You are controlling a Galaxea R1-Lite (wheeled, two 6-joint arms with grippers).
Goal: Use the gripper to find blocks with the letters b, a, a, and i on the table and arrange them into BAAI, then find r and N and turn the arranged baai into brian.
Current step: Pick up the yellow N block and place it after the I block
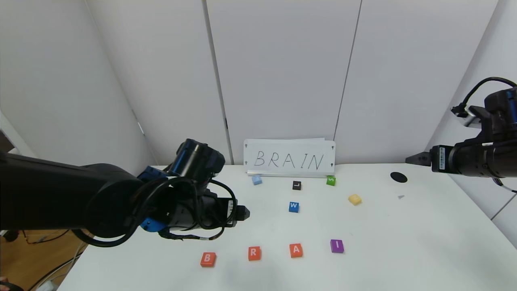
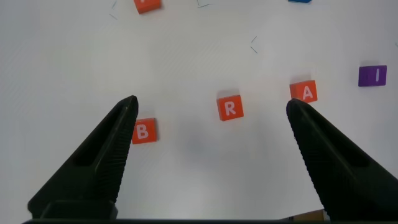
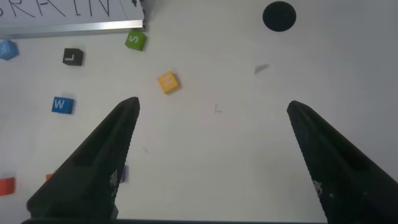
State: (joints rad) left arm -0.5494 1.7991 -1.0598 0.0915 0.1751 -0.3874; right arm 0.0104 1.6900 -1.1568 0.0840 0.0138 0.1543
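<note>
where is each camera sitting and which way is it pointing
Head view: on the robot's head, facing forward and down at the white table and the BRAIN sign; both arms show.
Left wrist view: on the left arm, looking down past the open left gripper at the orange-red R tile.
Right wrist view: on the right arm, looking down past the open right gripper at the yellow tile.
Shared: the blue W tile shows in head and right wrist views.

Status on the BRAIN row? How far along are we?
Done: B, R, A, I sit in one front row. In hand: nothing; left gripper is open above the row, right gripper open, off to the side. Left: the yellow N tile needs placing after I.
</note>
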